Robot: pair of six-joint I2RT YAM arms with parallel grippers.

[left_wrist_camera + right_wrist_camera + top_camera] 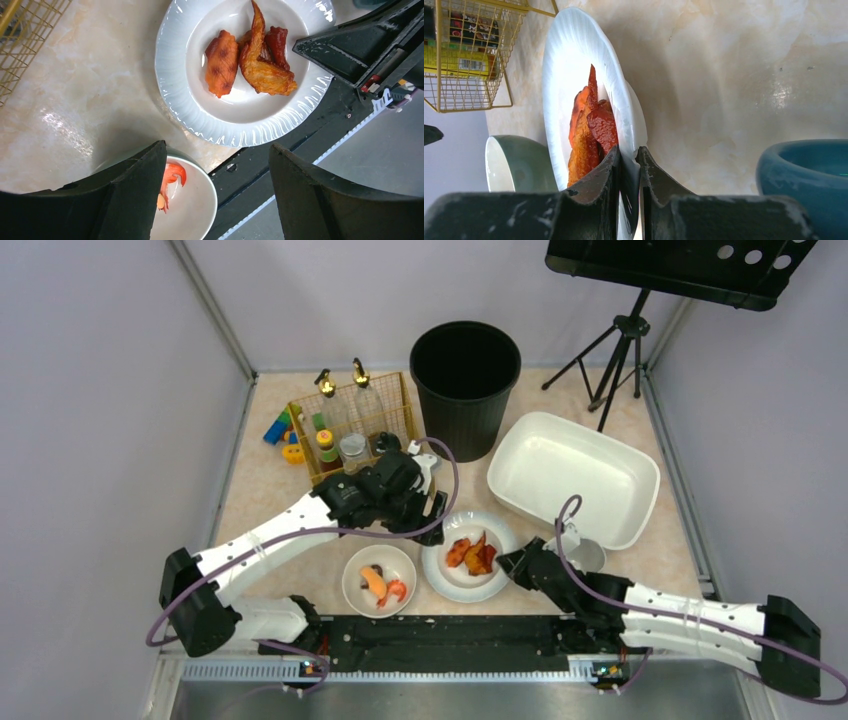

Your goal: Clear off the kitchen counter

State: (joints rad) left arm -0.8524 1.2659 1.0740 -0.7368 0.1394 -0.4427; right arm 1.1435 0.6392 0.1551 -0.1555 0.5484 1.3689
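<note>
On the beige kitchen counter [265, 495] sits a white ribbed plate [446, 579] of browned chicken wings [472, 554]. My right gripper [508, 565] is shut on the plate's right rim. In the right wrist view its fingers [629, 152] pinch the thin rim of the plate [564, 75], one on each side, with the wings [589, 130] just beyond. My left gripper [432, 520] hovers open over the plate's left side. In the left wrist view it [217, 146] holds nothing above the plate [175, 60] and a pale bowl [197, 205] with shrimp [172, 177].
The shrimp bowl [352, 585] stands left of the plate. A white tub [572, 475] lies at the back right, with a teal-grey bowl [588, 554] in front of it. A black bin [465, 385], a gold wire basket [305, 445] of bottles and coloured toys [280, 430] stand behind.
</note>
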